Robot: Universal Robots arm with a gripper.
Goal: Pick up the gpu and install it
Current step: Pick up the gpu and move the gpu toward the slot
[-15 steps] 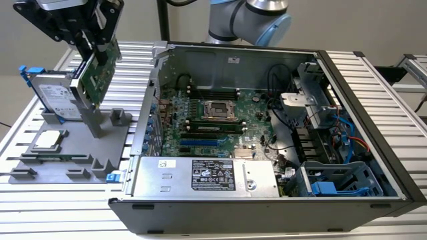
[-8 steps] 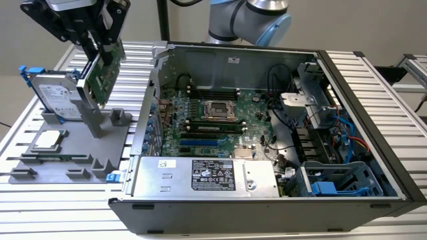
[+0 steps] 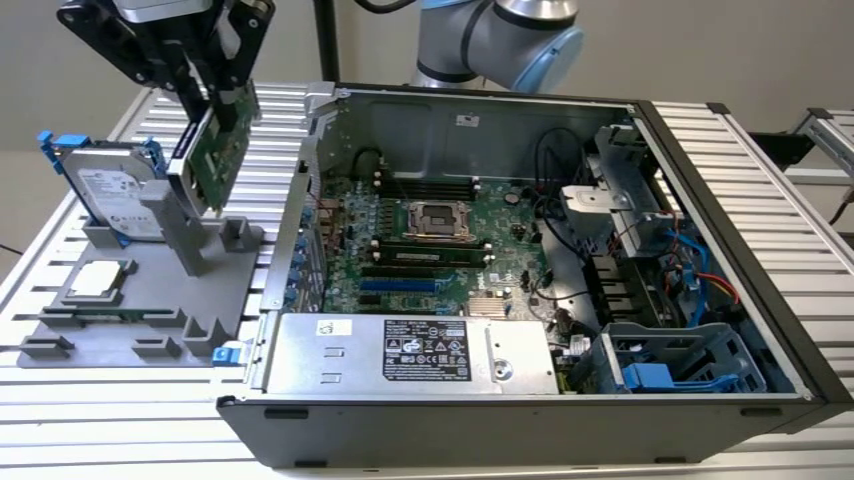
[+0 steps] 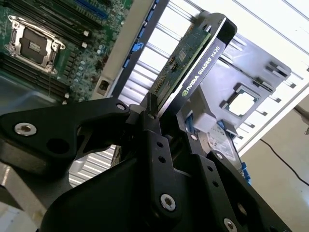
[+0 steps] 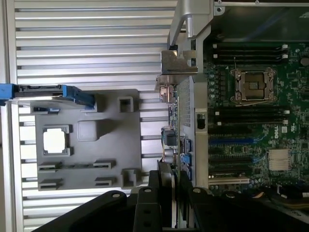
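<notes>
The gripper (image 3: 203, 92) is clamped on the gpu (image 3: 222, 150), holding it on edge in the air above the grey fixture (image 3: 140, 305) on the tabletop (image 3: 747, 150). It hangs just beside the open computer case (image 3: 467, 430), on the exterior view's left. In the fixture a hard drive (image 3: 114, 195) stands upright and a CPU chip (image 3: 100, 280) lies flat.

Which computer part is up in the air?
The gpu, the thin green card gripped in the jaws. The hard drive and the square chip sit in the grey holder.
</notes>
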